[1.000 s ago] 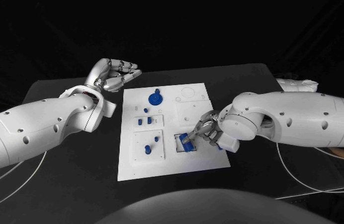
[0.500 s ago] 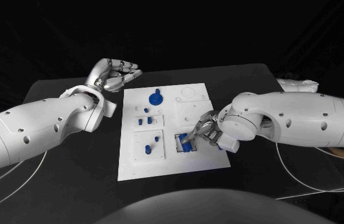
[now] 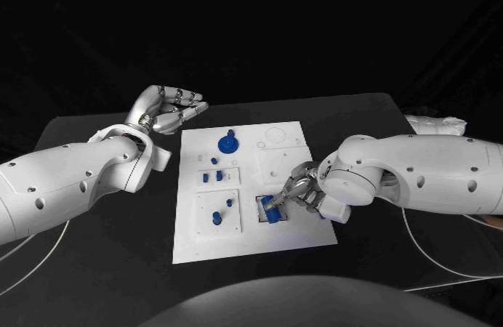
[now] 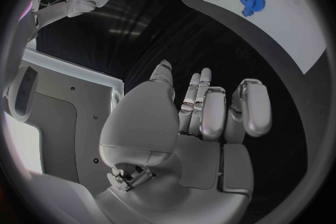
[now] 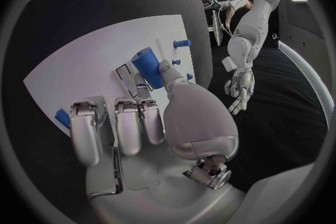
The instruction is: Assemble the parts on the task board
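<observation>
So your right hand [image 3: 296, 193] pinches a blue part [image 5: 147, 65] at the task board [image 3: 294, 232] recess. Gear [image 3: 227, 144] and pegs [image 3: 214, 217] look seated already; left hand [image 3: 168, 110] hangs curled, holding nothing.

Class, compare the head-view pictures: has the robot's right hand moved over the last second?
Barely. The right hand has crept very slightly toward the robot's left, judged against the task board, and holds a blue part over the board's rectangular recess.
</observation>
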